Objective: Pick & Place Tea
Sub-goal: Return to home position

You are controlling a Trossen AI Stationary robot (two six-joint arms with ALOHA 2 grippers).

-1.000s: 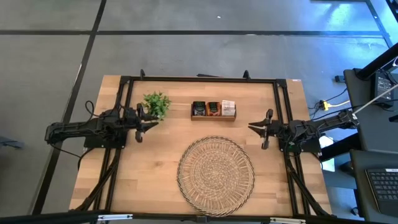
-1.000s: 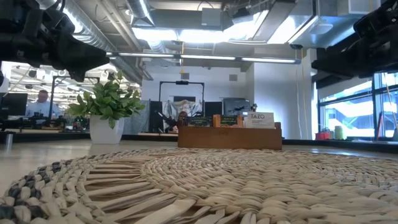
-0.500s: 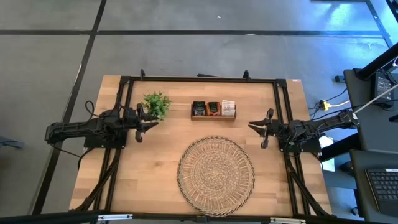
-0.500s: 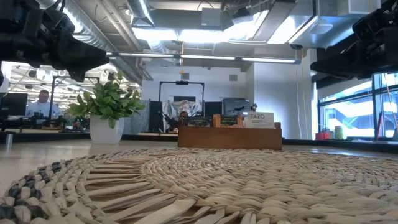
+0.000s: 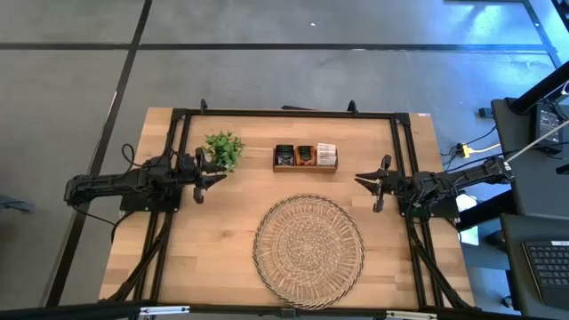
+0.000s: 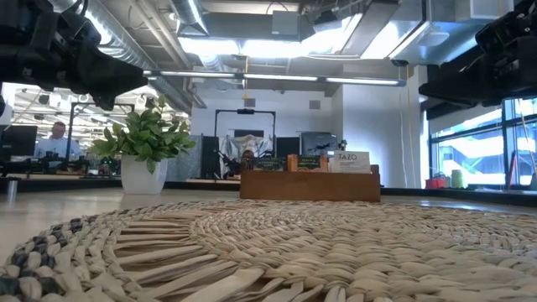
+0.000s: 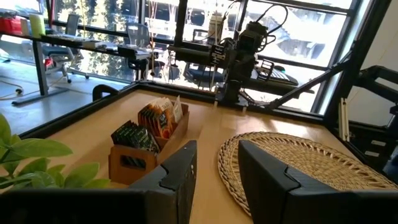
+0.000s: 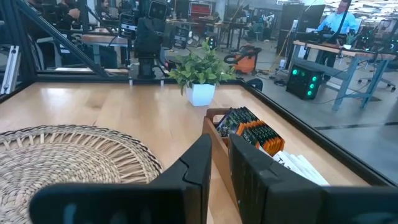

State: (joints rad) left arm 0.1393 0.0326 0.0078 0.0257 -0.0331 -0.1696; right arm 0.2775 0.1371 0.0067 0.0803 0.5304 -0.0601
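Observation:
The tea sachets (image 5: 305,155) stand on edge in a brown wooden box (image 5: 305,168) at the table's far middle, in dark, orange and white wrappers (image 7: 151,122) (image 8: 252,133). A round woven tray (image 5: 308,251) lies flat on the table's near middle. My left gripper (image 5: 210,174) hovers level at the table's left, beside the plant, open with nothing between its fingers (image 7: 217,171). My right gripper (image 5: 364,182) hovers level at the table's right, pointing toward the box. A narrow gap shows between its fingers (image 8: 220,158), and nothing is in it.
A small green plant in a white pot (image 5: 224,148) stands left of the box, close to my left gripper. A dark frame rail (image 5: 284,113) runs round the table. Bare wood lies between the tray and the box. People and desks show in the room beyond.

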